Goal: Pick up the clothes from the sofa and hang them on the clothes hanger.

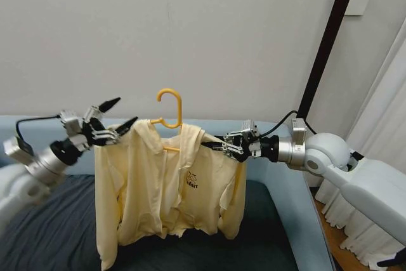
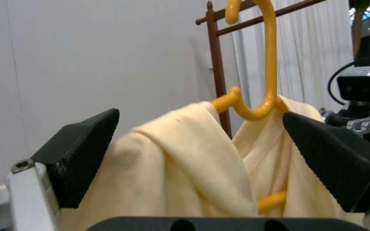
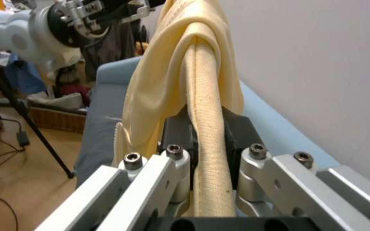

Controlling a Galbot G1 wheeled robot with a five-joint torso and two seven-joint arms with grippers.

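A pale yellow hoodie point(image 1: 171, 182) hangs on a yellow hanger point(image 1: 171, 103), held in the air above the sofa point(image 1: 285, 182). My right gripper point(image 1: 223, 148) is shut on the hoodie's right shoulder; in the right wrist view its pads point(image 3: 175, 137) pinch a thick fold of the hoodie point(image 3: 204, 96). My left gripper point(image 1: 125, 111) stands open at the hoodie's left shoulder. In the left wrist view its black fingers point(image 2: 82, 149) spread wide on either side of the hoodie point(image 2: 185, 163), with the hanger hook point(image 2: 269, 57) just beyond.
A dark wooden rack pole point(image 1: 327, 42) rises at the right behind my right arm, also seen in the left wrist view as the rack point(image 2: 217, 62). A white curtain point(image 1: 387, 112) hangs at far right. The sofa's dark cushion point(image 1: 57, 220) lies below the hoodie.
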